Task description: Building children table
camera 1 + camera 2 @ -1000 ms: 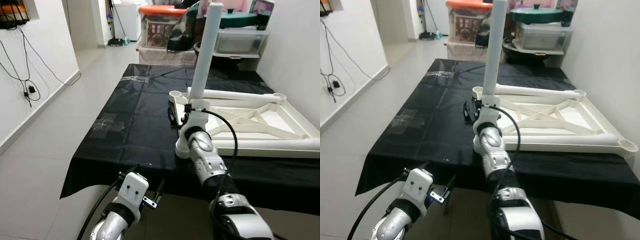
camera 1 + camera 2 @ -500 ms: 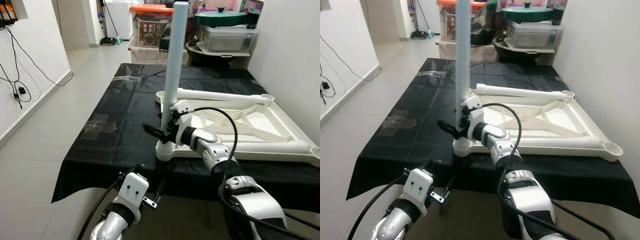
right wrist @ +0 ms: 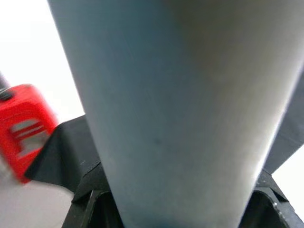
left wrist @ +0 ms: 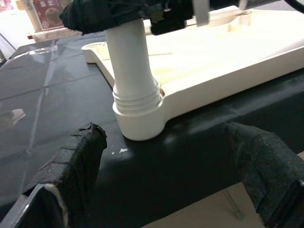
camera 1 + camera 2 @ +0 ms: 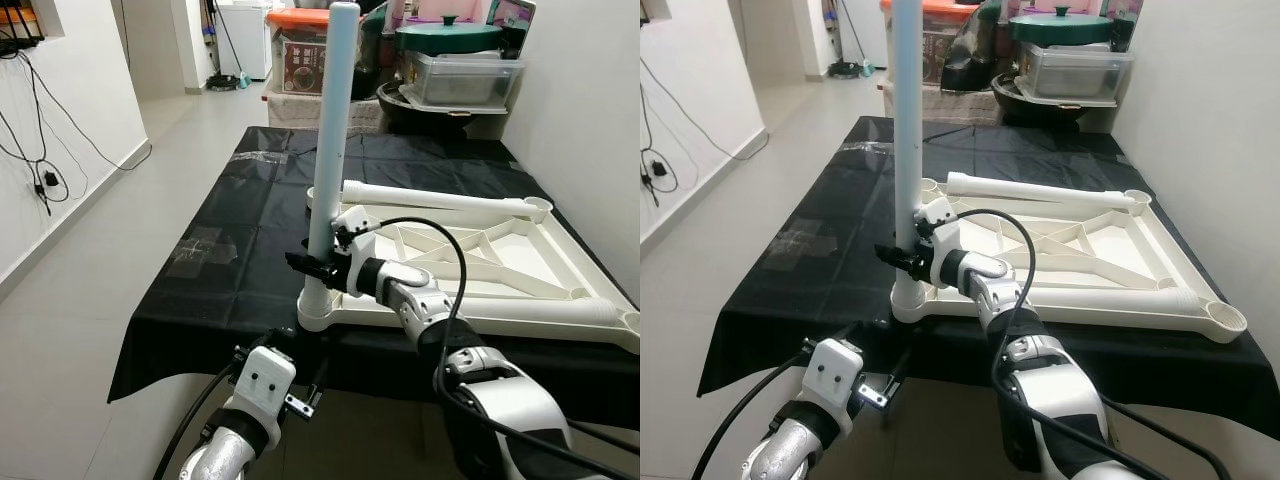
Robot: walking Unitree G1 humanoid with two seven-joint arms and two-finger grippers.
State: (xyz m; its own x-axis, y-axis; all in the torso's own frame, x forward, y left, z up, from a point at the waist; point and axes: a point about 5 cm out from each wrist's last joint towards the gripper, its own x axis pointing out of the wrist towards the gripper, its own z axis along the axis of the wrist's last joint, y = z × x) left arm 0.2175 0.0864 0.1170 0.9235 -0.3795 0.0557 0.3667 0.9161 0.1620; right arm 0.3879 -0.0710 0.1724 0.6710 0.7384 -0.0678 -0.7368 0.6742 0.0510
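Note:
A white children's table top (image 5: pixel 520 310) lies upside down on a black-covered table (image 5: pixel 230 270). A pale table leg (image 5: pixel 330 120) stands upright in its near left corner socket (image 4: pixel 140 118). My right gripper (image 5: pixel 312 268) is shut on the leg just above the socket, reaching in from the right; the leg (image 3: pixel 161 104) sits between its black fingers in the right wrist view. My left gripper (image 4: pixel 166 142) hangs low at the table's front edge, open, with its fingers (image 4: pixel 80 147) apart and the socket just beyond them. It touches nothing.
Storage boxes with an orange lid (image 5: pixel 310 20) and a green-lidded pot (image 5: pixel 450 35) stand past the far end. A white wall runs close along the right side. Tiled floor (image 5: pixel 90 300) lies open on the left, with cables on the left wall.
The leg still stands upright in the socket. My right gripper has swung round to hold it from the side. The head view has shifted.

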